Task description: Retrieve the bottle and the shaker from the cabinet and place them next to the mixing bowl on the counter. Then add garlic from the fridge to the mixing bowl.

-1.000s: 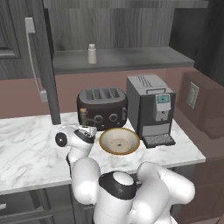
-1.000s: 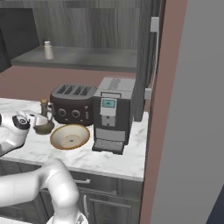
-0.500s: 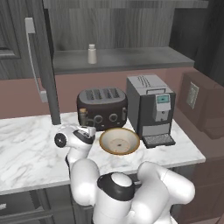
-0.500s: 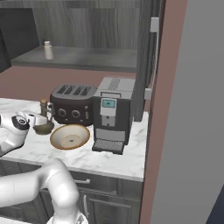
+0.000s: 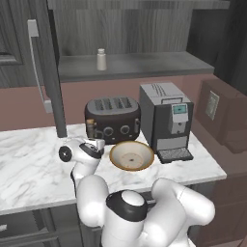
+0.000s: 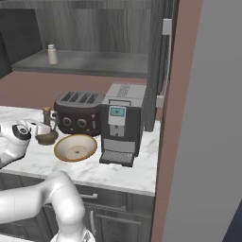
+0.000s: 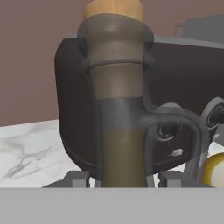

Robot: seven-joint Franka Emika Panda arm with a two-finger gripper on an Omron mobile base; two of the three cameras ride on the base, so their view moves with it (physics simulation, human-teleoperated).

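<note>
Your claw [image 7: 121, 178] brackets the bottle [image 7: 117, 96], though whether it grips or has let go cannot be told; the bottle stands on the worktop [image 5: 29, 164] beside the bowl [image 5: 131, 155]. The shaker [image 5: 101, 59] waits on the cabinet shelf; garlic remains unfetched.

A dark toaster [image 5: 112, 119] stands on the marble table [image 5: 29, 159]; just beside it stands a grey coffee machine [image 5: 165, 120]. A wall outlet [image 5: 211, 105] sits further right.
</note>
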